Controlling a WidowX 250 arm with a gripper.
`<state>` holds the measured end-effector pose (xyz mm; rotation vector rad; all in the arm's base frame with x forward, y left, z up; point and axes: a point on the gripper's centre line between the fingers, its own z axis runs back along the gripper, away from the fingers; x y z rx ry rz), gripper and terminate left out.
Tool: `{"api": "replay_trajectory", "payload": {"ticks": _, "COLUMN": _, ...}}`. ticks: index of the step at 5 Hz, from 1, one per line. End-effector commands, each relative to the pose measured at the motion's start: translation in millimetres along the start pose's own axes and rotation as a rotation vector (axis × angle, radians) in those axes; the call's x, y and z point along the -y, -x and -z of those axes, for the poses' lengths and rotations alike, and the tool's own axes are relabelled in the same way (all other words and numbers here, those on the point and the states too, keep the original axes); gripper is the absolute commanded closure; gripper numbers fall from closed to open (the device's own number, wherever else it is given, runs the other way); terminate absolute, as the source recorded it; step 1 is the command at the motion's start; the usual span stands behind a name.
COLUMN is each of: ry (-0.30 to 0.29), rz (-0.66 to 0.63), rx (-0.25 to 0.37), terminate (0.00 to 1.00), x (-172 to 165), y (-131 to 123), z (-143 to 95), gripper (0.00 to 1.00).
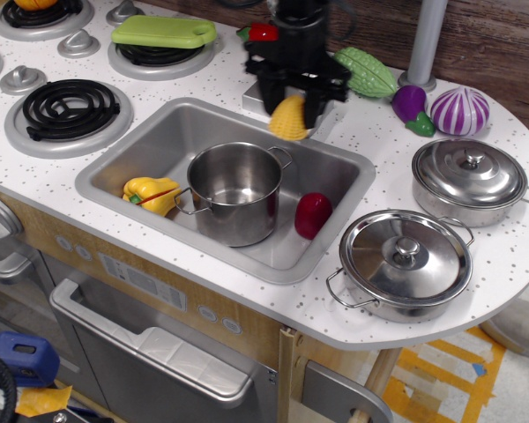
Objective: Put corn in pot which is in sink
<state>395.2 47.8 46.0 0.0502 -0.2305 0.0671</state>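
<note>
The black gripper (293, 101) is shut on the yellow corn (289, 119) and holds it in the air above the back edge of the grey sink (137, 154). The tall steel pot (236, 192) stands upright in the middle of the sink, open and empty, down and to the left of the corn. The arm hides the faucet behind it.
A yellow bell pepper (153, 193) and a red piece (313, 213) lie in the sink beside the pot. Two lidded pots (406, 261) (469, 180) stand on the counter at right. A green vegetable (366, 72), an eggplant (411, 104) and a purple onion (460, 110) lie at the back right; burners at left.
</note>
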Motion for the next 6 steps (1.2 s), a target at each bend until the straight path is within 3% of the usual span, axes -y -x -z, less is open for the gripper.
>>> {"api": "replay_trajectory", "payload": {"ticks": 1, "ry": -0.008, "rz": -0.027, "rx": 0.098, "terminate": 0.00, "x": -18, "y": 5, "z": -24, "gripper": 1.00}}
{"api": "replay_trajectory", "payload": {"ticks": 2, "ry": -0.007, "rz": -0.027, "rx": 0.113, "terminate": 0.00, "x": -26, "y": 20, "z": -16, "gripper": 1.00}}
{"api": "replay_trajectory", "payload": {"ticks": 3, "ry": -0.005, "rz": -0.017, "rx": 0.149, "terminate": 0.00, "x": -33, "y": 26, "z": -9, "gripper": 0.00}}
{"api": "replay_trajectory", "payload": {"ticks": 5, "ry": -0.005, "rz": -0.017, "rx": 0.149, "terminate": 0.00, "x": -33, "y": 26, "z": -9, "gripper": 0.00}}
{"api": "replay_trajectory", "payload": {"ticks": 6, "ry": -0.005, "rz": -0.017, "rx": 0.149, "terminate": 1.00, "x": -33, "y": 26, "z": -9, "gripper": 0.00}}
